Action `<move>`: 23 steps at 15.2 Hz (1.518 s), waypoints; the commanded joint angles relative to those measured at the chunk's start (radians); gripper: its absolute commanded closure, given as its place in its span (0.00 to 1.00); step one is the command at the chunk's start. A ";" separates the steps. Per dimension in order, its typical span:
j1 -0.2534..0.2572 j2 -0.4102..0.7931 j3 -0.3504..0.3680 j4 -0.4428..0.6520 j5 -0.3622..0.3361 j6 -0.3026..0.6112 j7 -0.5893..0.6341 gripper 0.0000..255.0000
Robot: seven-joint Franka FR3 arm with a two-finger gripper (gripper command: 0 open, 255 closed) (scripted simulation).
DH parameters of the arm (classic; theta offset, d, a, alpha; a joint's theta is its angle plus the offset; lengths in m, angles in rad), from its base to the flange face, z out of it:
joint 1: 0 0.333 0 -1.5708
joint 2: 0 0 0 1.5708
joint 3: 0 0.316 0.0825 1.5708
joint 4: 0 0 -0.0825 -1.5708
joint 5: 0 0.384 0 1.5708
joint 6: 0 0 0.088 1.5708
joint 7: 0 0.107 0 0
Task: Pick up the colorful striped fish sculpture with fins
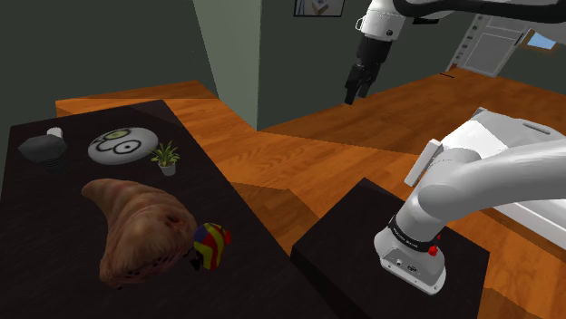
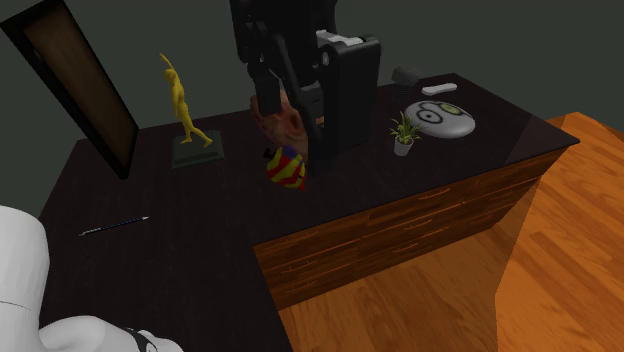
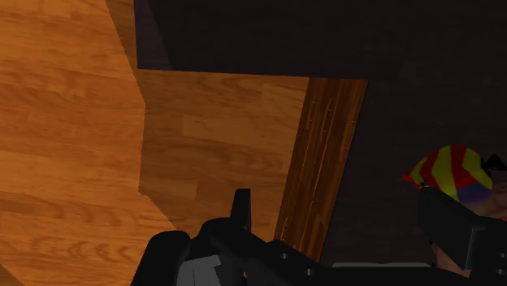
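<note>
The fish sculpture [image 1: 210,245] is a small rounded piece striped red, yellow and blue, with dark fins. It stands near the edge of the dark tabletop [image 1: 73,290], touching a large brown horn-shaped object [image 1: 136,227]. In the second exterior view the fish [image 2: 285,167] sits just below the black hand. My gripper [image 1: 354,91] hangs high over the wooden floor, well off to the shoulder view's right of the table and far from the fish. In the wrist view my gripper [image 3: 341,215] is open and holds nothing, and the fish [image 3: 451,172] lies beyond one finger [image 3: 443,219].
Also on the table are a white round disc [image 1: 120,145], a small potted plant [image 1: 166,159], a dark bowl-like item [image 1: 43,149], a yellow figurine [image 2: 180,100], a leaning picture frame [image 2: 80,85] and a pen [image 2: 113,227]. My stand [image 1: 345,245] is close by the table's edge.
</note>
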 commanded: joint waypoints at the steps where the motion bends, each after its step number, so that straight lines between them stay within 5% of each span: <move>1: 0.000 0.000 0.000 0.000 0.000 0.000 0.000 0.00; 12: 0.056 0.055 0.120 -0.273 0.179 0.346 0.182 0.00; 23: 0.166 0.353 0.255 -0.367 0.406 0.785 0.309 0.00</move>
